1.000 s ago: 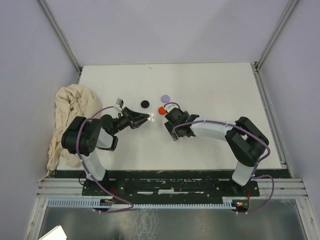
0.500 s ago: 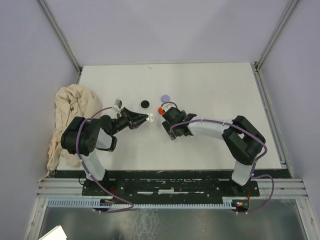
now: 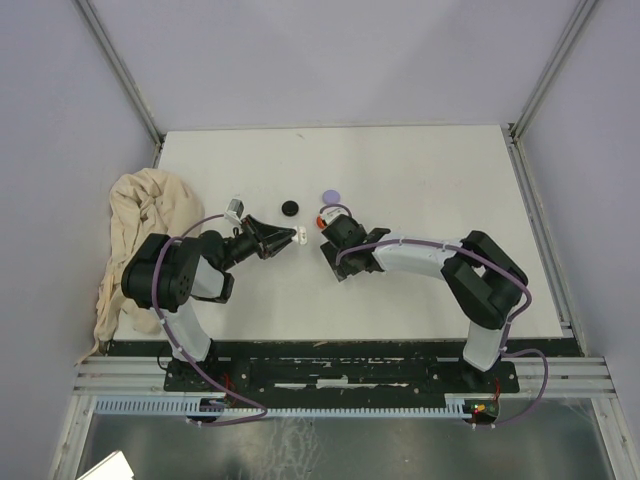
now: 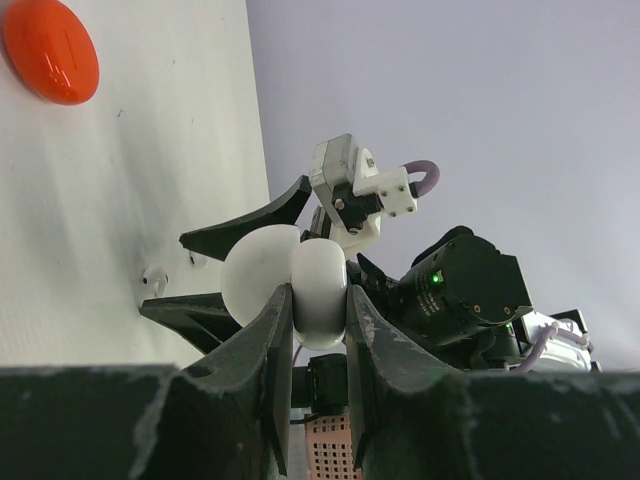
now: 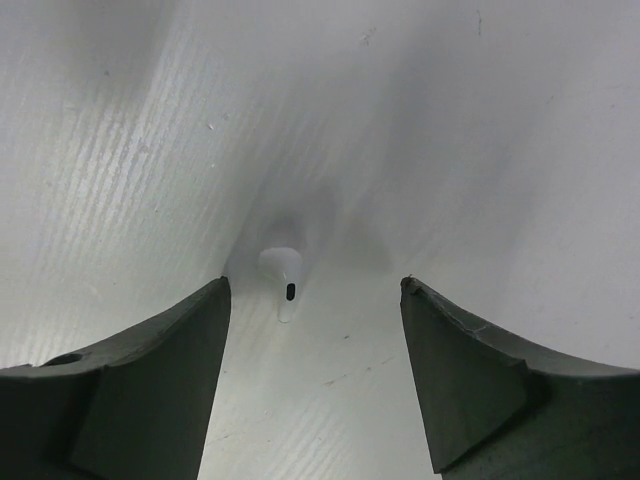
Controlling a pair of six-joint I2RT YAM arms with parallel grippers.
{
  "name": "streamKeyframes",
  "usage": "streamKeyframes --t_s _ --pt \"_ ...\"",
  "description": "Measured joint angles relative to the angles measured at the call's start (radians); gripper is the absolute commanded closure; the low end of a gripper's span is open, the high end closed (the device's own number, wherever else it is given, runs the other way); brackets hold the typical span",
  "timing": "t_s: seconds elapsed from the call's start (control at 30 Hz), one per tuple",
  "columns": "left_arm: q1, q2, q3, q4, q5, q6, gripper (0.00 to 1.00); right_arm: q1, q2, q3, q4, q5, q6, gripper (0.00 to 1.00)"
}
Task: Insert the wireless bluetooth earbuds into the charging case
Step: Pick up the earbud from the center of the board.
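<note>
My left gripper (image 3: 288, 238) is shut on a white charging case (image 3: 301, 237), held side-on well above the table. In the left wrist view the case (image 4: 300, 278) shows as two rounded white halves between my fingers (image 4: 272, 340). My right gripper (image 3: 326, 243) is open, pointing down at the table just right of the case. In the right wrist view one white earbud (image 5: 281, 275) lies on the table between the open jaws of my right gripper (image 5: 313, 284), nearer the left finger. It also shows in the left wrist view (image 4: 153, 278). A second earbud shows partly there, beyond the first.
A red disc (image 3: 322, 219) sits just behind the right gripper and shows in the left wrist view (image 4: 50, 50). A lilac disc (image 3: 331, 197) and a black disc (image 3: 290, 207) lie farther back. A beige cloth (image 3: 135, 230) is heaped at the table's left edge.
My right gripper has moved left, closer to the white case, and now partly covers the red disc. The left gripper and case have barely moved.
</note>
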Motion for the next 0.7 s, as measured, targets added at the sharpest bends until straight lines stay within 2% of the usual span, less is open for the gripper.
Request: streamKeyframes --t_s 0.4,0.7 --pt "0.003 0.000 -0.002 0.000 0.001 0.000 0.97 0.000 0.034 0.027 0.030 -0.015 0.057 0.48" --pt "0.010 0.000 -0.009 0.003 0.008 0.000 0.97 0.000 0.035 0.027 0.030 -0.014 0.082 0.56"
